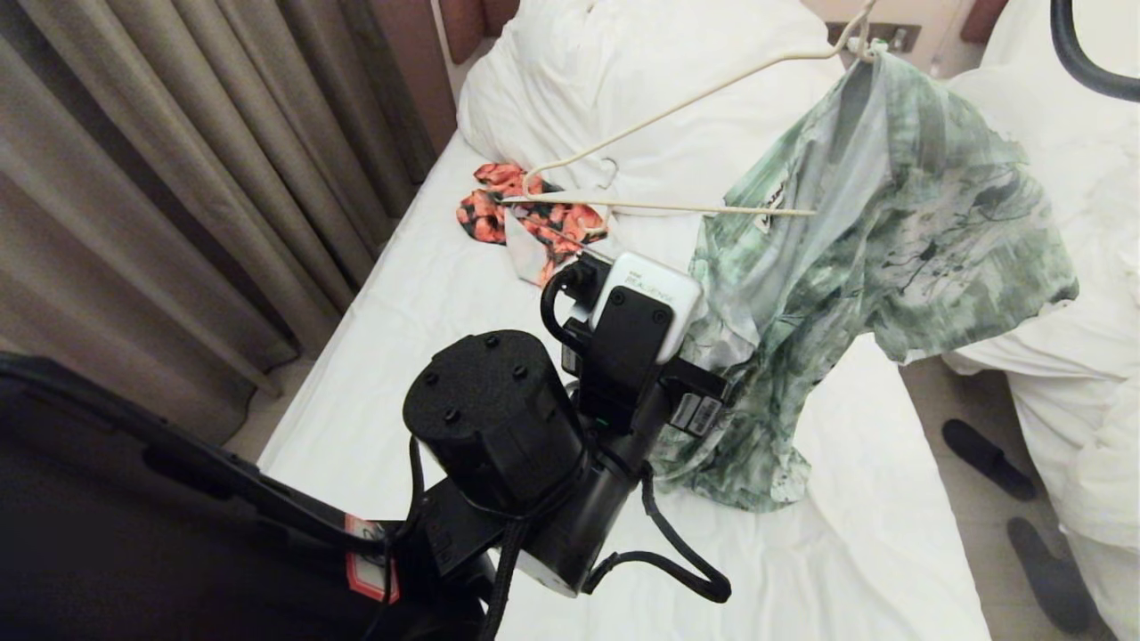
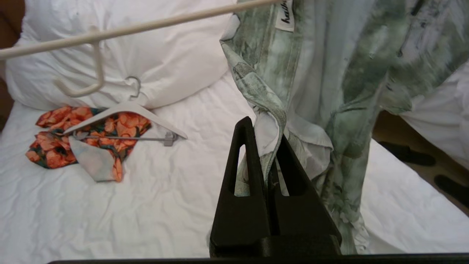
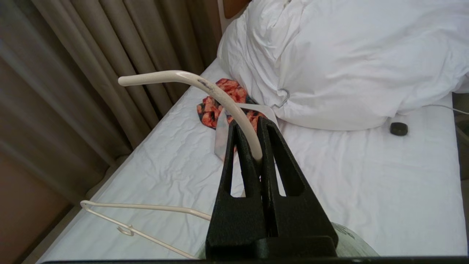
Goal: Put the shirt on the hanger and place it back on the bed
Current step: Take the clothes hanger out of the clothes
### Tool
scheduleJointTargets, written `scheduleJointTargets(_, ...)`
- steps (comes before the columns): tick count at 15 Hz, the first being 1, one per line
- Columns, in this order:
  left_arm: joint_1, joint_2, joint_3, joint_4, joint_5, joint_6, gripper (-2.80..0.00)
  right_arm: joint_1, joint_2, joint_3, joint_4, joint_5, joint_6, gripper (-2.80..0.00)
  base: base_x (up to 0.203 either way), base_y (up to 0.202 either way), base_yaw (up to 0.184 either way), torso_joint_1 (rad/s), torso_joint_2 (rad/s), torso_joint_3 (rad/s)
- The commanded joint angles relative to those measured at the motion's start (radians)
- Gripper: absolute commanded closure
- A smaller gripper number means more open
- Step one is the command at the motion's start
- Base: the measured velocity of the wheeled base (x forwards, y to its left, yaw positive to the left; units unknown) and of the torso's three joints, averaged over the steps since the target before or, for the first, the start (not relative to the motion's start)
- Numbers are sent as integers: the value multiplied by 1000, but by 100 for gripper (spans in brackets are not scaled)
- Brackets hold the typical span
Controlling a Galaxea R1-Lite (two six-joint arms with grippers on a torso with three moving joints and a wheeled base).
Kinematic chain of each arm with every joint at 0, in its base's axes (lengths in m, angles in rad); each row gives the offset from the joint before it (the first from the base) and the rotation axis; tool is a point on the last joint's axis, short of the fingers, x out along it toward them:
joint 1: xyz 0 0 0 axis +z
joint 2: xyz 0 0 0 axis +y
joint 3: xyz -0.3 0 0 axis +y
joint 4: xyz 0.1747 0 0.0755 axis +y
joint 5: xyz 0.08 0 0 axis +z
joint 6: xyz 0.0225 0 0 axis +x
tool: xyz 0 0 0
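An orange-red floral garment lies under a flat white hanger near the white pillow, beside beige curtains, and dark slippers lie on the floor.

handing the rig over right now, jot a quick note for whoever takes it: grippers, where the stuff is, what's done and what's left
Left gripper: shut on the shirt's front edge, low over the bed.
Right gripper: shut on the hanger's hook, holding it in the air.
Done: one shoulder of the shirt hangs on one end of the hanger; the other end is bare.
Left: pull the free side over the bare end, then lay both on the bed.
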Motion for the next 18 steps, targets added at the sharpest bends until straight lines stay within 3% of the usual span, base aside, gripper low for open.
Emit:
scheduleJointTargets(1,2,2,-9,-7,7,2,0,0,-1,2,0,-2,-1,0,0,0,0,0,0,0)
scheduleJointTargets(4,2,-1,-22,12,69,1,0,0,-2,6,0,-2,1,0,0,0,0,0,0,0)
scheduleJointTargets(12,-1,-26,57,43,78,0,0,-9,-1,2,0,0,-1,0,0,0,0,0,0,0)
scheduleJointTargets(13,5,-23,59,42,75,0,-278,-9,-1,2,0,0,-1,0,0,0,0,0,0,0)
scheduleJointTargets(18,15,-34,79,38,74,-6,-280,-11,-2,2,0,0,-1,0,0,0,0,0,0,0)
